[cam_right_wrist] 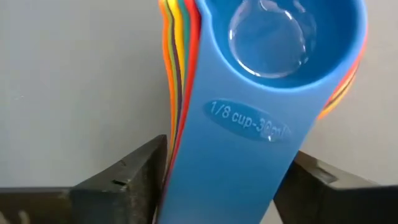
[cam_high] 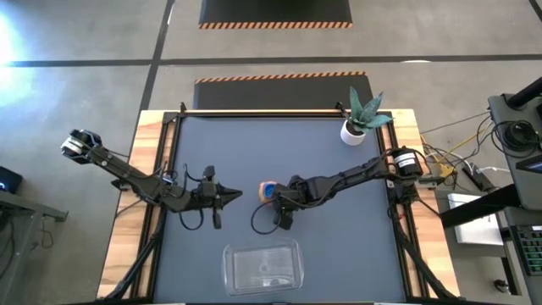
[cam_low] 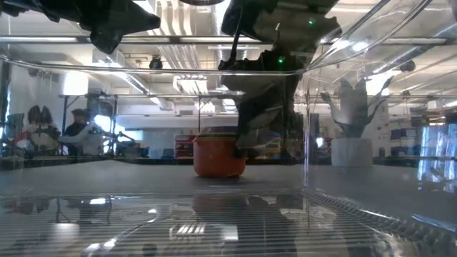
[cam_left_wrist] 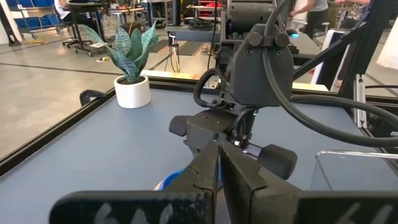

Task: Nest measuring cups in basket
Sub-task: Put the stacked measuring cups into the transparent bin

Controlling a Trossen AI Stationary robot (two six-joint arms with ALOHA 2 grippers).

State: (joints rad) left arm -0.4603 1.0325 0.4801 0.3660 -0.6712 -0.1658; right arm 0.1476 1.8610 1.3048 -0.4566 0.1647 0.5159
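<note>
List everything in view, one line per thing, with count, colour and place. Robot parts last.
measuring cups: one nested stack, blue innermost with red, orange and yellow edges showing, standing mid-table.
basket: one, clear, near table edge, no cups in it.
plant pot: one, white with green plant, far right corner.
table: one, dark grey mat, wooden border.
people: several, in the room behind.
left gripper: fingers together, left of the stack, holding nothing.
right gripper: fingers either side of the stack's handles.
</note>
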